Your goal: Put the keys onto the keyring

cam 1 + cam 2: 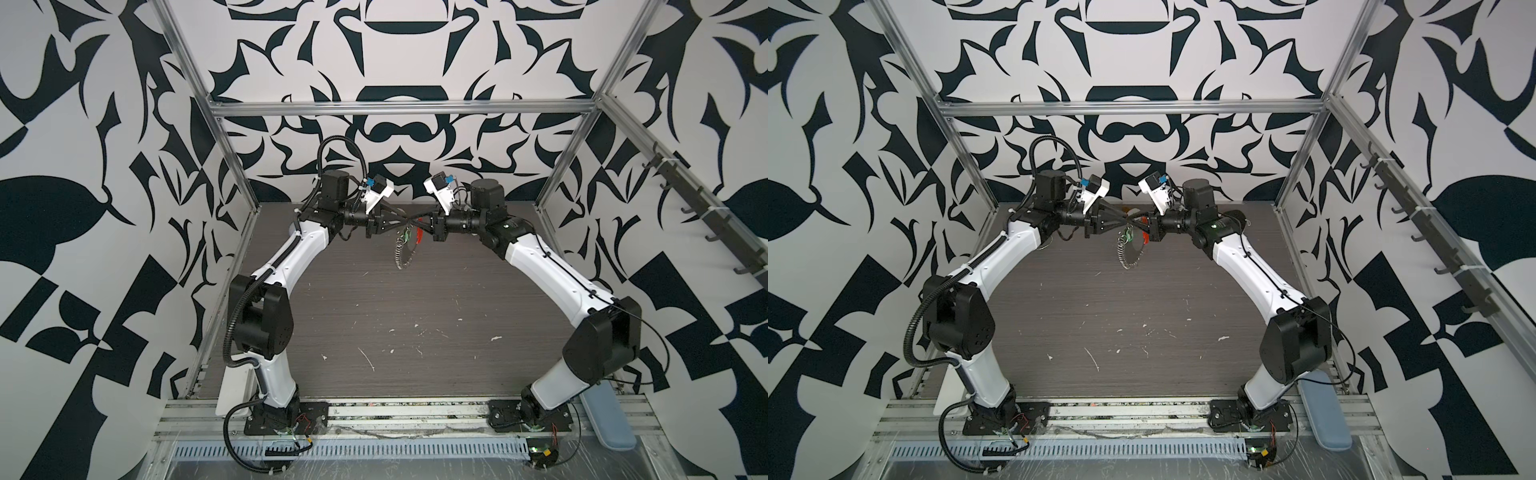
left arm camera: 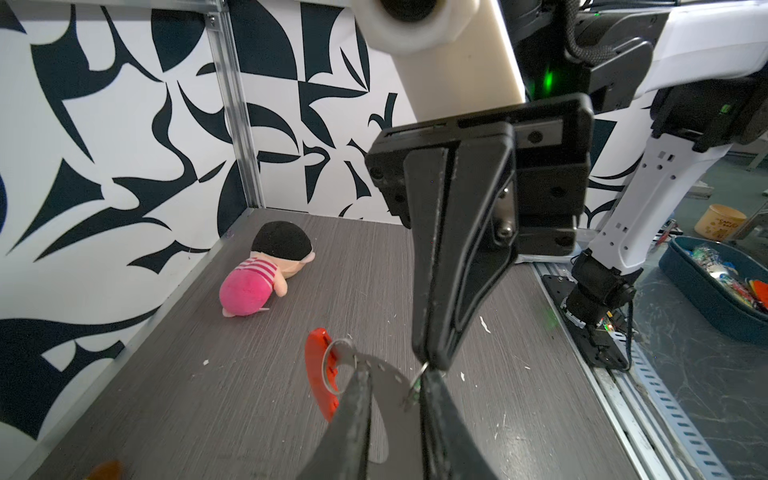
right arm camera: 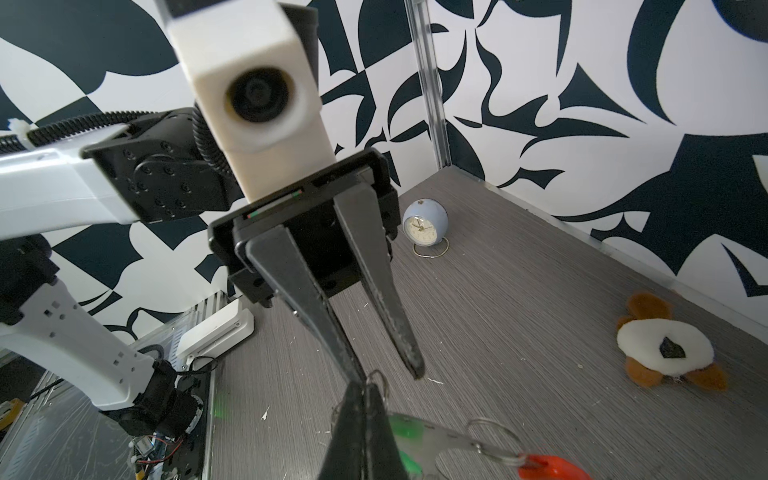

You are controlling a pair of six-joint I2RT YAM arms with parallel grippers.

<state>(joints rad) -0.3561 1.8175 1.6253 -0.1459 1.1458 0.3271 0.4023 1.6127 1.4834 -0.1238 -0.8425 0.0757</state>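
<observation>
Over the far middle of the surface (image 1: 374,316), left jaws and right jaws tip to tip, from either side. Hanging from the meeting tips, the keyring (image 1: 398,254), with the keys (image 1: 402,237) beside its upper part. On the surface: clock (image 3: 424,226) by the far left corner, doll (image 2: 266,270) toward the far right corner, soft toy (image 3: 665,351) along the far wall
</observation>
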